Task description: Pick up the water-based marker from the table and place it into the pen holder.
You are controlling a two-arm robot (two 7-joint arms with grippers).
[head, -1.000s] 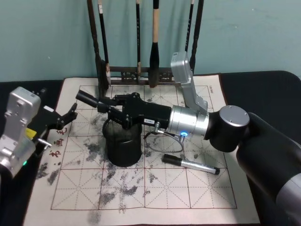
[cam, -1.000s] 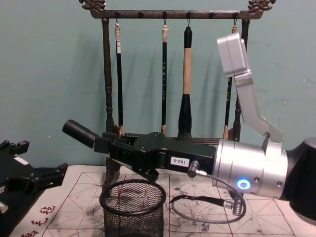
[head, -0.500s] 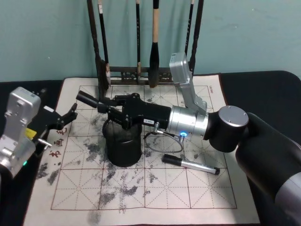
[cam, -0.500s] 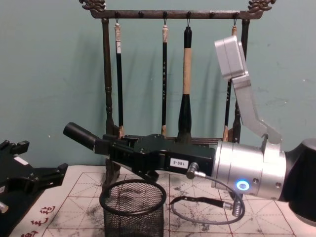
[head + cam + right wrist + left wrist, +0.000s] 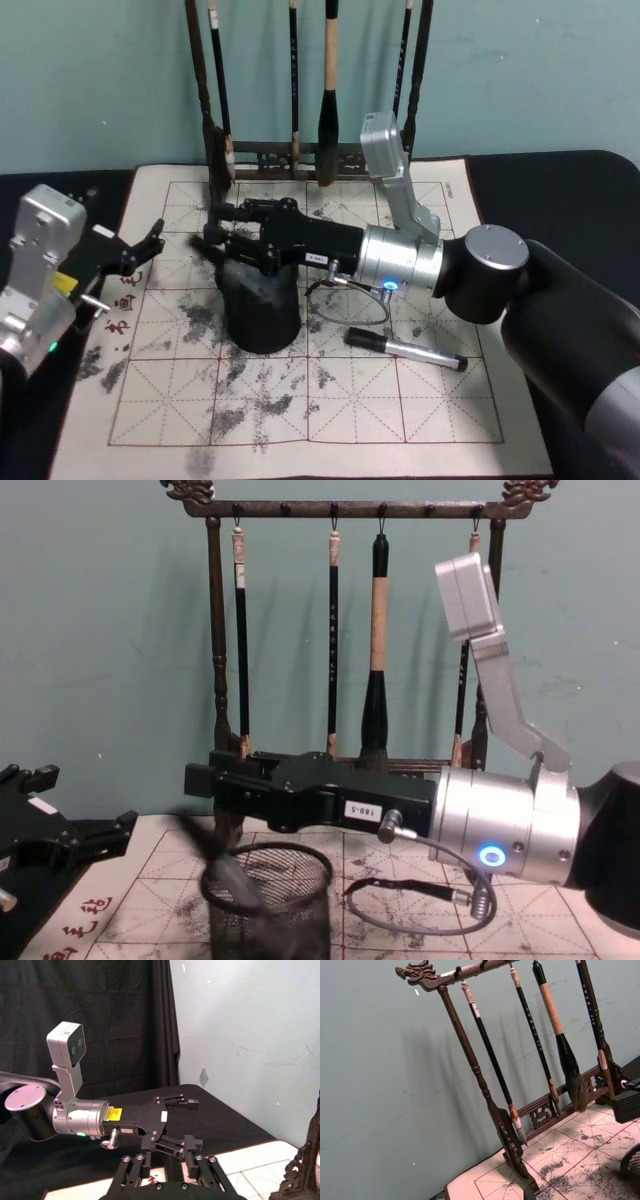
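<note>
A thick dark marker [image 5: 218, 864] shows as a tilted blur at the rim of the pen holder [image 5: 268, 905], free of any grip. The holder is a black wire-mesh cup [image 5: 262, 312] standing on the stained white mat [image 5: 400, 410]. My right gripper [image 5: 196, 779] hovers just above the holder's rim, reaching leftward, its fingers [image 5: 218, 213] open with nothing between them. A second marker [image 5: 405, 349], with a black cap and silver barrel, lies on the mat to the right of the holder. My left gripper [image 5: 150, 246] stands open at the mat's left edge, also seen from the right wrist [image 5: 191, 1122].
A tall dark wooden brush rack [image 5: 345, 510] with several hanging brushes [image 5: 329, 95] stands at the back of the mat. A grey cable loop [image 5: 350, 298] hangs under my right wrist. Dark table [image 5: 560, 190] surrounds the mat.
My right gripper has let go of the dark marker, which stuck out from its fingers before. The marker now drops, blurred, at the holder's rim. The left arm has not moved.
</note>
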